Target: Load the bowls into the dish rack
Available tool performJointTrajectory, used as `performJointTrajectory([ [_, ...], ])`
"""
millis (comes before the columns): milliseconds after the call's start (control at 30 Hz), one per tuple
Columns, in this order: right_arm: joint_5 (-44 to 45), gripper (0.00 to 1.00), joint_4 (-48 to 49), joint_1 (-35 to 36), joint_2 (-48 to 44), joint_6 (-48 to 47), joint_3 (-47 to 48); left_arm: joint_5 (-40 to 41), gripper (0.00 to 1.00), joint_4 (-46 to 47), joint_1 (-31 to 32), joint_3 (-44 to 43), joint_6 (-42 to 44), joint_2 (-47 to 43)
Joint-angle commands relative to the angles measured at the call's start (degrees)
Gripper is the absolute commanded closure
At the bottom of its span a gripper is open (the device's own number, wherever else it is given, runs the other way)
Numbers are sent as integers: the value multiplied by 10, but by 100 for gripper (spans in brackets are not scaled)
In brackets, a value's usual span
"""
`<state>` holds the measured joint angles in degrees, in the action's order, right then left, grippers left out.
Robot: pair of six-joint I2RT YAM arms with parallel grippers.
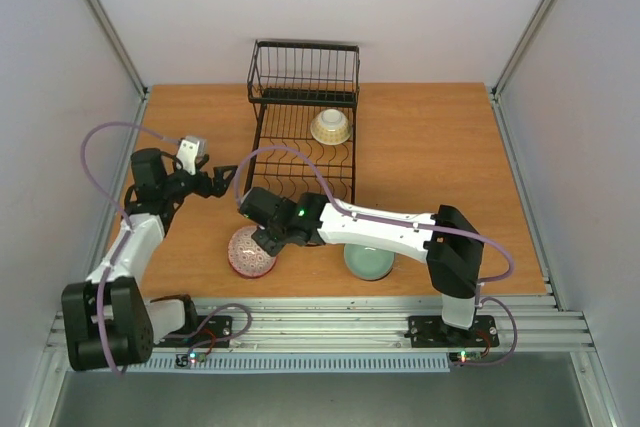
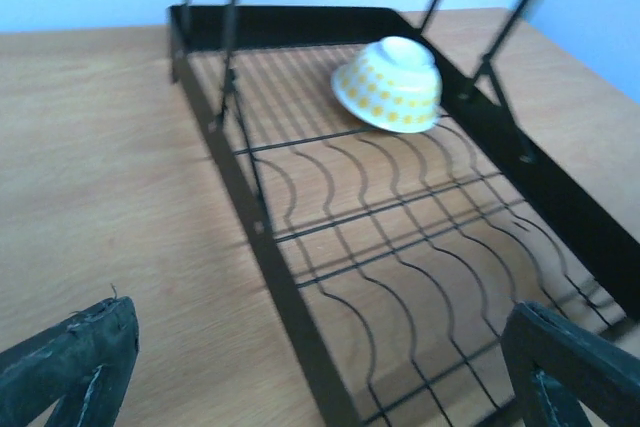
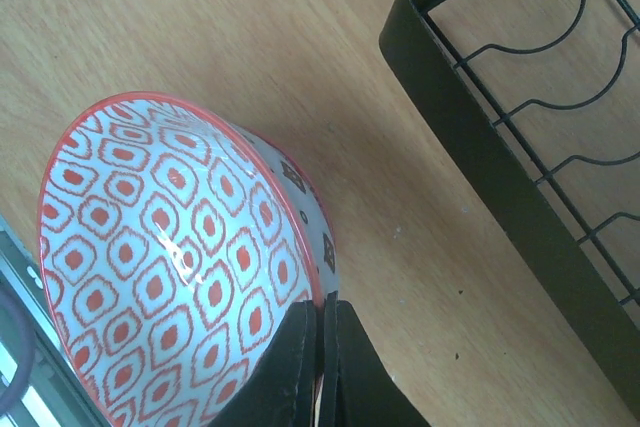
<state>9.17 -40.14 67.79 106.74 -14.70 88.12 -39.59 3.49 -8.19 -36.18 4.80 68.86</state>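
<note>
Rack: the black wire dish rack (image 1: 303,137) stands at the middle back of the orange-brown wooden table (image 1: 440,167), with its taller basket section at the far end.
Bowl in rack: a cream-yellow ceramic bowl (image 2: 390,85) with yellow dots lies tipped over, base upward, on the curved dividers close to the basket end.
Red bowl: a red-and-white patterned ceramic bowl (image 3: 170,267) is tilted over the table near the rack's near left corner. Whether its base touches the wood cannot be told.
Green bowl: a celadon green ceramic bowl (image 1: 369,263) rests on the table near the front edge, partly under the right arm.
Right gripper (image 3: 322,317): jaws pinched tight on the rim of the red-and-white patterned ceramic bowl, one finger inside and one outside.
Left gripper (image 2: 320,312): jaws spread wide and holding nothing, hovering by the rack's left rail.
</note>
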Motion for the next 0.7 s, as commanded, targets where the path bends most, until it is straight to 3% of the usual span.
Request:
performJointTrajectory([
  [0,8,99,-1,4,-30,-8,33,-92,1,-69,4,6,85,-63],
  [100,25,99,-7,4,-35,-11,42,-119,1,-186,4,-24,168,-84],
  [233,42,99,-23,4,-36,-19,62,-83,1,-305,4,-65,242,-92],
  [667,90,99,-35,4,-39,-35,87,-151,1,-452,4,-79,288,-139],
])
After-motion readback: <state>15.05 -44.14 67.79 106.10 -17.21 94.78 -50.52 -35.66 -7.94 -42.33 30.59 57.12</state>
